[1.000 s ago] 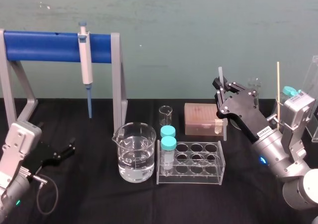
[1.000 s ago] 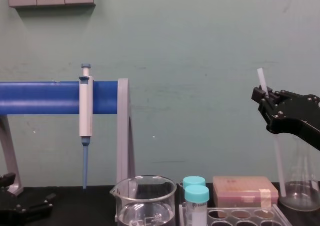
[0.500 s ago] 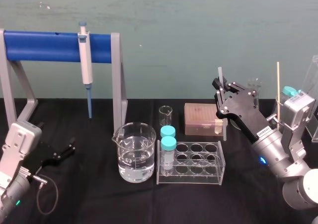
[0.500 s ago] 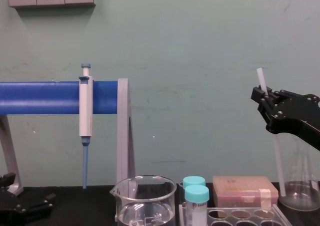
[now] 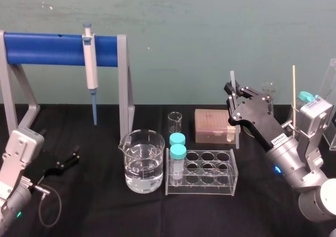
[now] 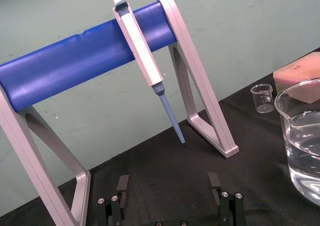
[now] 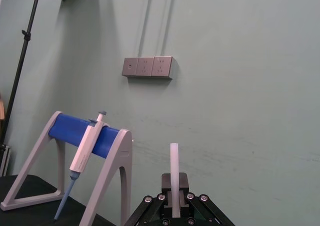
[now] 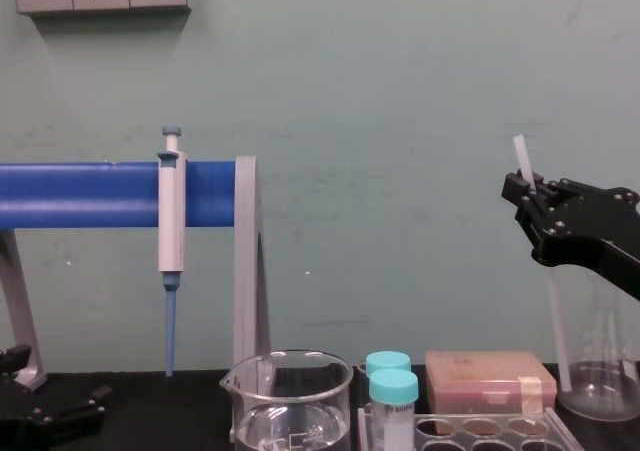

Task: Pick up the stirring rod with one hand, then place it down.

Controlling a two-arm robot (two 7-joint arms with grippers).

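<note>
Seen from the head, pinches the stirring rod (image 5: 235, 135) near its upper end in the right gripper (image 5: 231, 95), jaws closed on it, so as to hang it nearly upright just to the right of the pinkish box (image 5: 210, 124). Leaves the left gripper (image 5: 71, 157) low at the left of the black cloth (image 5: 105, 210), fingers apart, out of the way. From the left wrist, shows that gripper (image 6: 169, 183) spread around nothing, facing the blue stand (image 6: 75, 65) and its hanging pipette (image 6: 140, 55). From the right wrist, shows a short stub of rod (image 7: 174, 161) above the closed jaws, probably to leave a long tail for lowering. From the chest, puts the lower end just beside the flask (image 8: 600, 371); cannot tell whether it clears the table. Looks picked up, with the setting down not yet done.
</note>
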